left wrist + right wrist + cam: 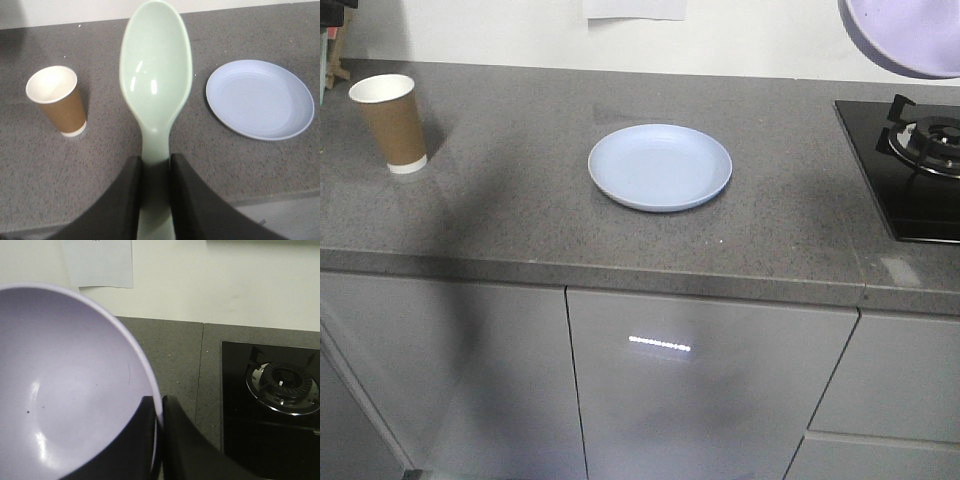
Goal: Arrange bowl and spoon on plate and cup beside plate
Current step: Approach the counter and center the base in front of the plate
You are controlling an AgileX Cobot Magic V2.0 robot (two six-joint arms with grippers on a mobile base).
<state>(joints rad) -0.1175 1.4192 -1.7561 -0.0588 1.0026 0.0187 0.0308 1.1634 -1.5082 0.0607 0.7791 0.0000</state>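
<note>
Left wrist view: nearest the lens, the left pincer [155,162] is clenched on the handle of the spoon [155,85], one dark finger on each side. The scoop juts forward, hollow side up, above the grey tabletop [60,180]. Beyond it the cup [57,100] stands upright on the left and the plate [260,97] lies flat on the right. The two are well apart, and the plate is bare.

In the right wrist view, the right pincer [159,405] grips the rim of the bowl [65,390], with one finger inside the wall and one outside. The bowl is held in the air and fills the left of the picture. Past it lie the tabletop, a gas hob [282,385] to the right, and a sheet of paper [100,262] on the wall. The front view shows only the bowl's edge in its upper right corner, high above the hob side and away from the plate.

As I judge it, the task is at an early stage. The bowl and spoon are both in hand, but nothing has been set down. The bowl has yet to go on the plate, the spoon has yet to join it, and the cup is at the far left end, too far from the plate to count as beside it.
</note>
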